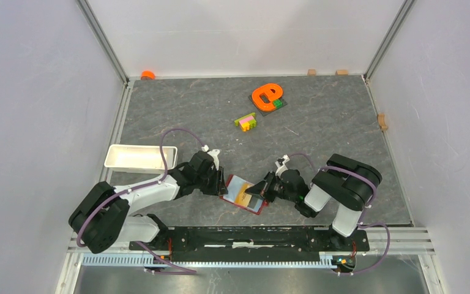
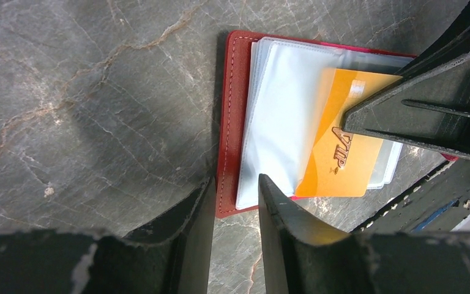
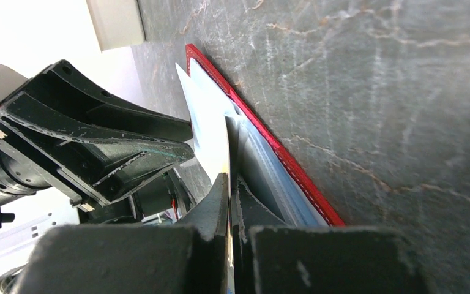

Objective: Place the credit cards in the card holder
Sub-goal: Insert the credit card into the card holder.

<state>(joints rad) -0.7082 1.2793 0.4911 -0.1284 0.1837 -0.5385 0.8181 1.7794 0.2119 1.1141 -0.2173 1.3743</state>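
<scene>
Tan-orange card (image 2: 336, 165), pinched in your closed right gripper (image 3: 229, 184), sits half inside a clear sleeve (image 2: 281, 110) of the card holder (image 2: 231, 122) at the table's (image 1: 343, 128) 6 o'clock, with the left gripper (image 2: 237, 180) part-open astride its corner; next, likely slide it toward 9 o'clock, kept flat.

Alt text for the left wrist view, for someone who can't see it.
An open red card holder lies on a grey table, an orange VIP card partly in its clear sleeves. The right fingers pinch that card; the left fingers straddle the holder's lower left corner.
</scene>
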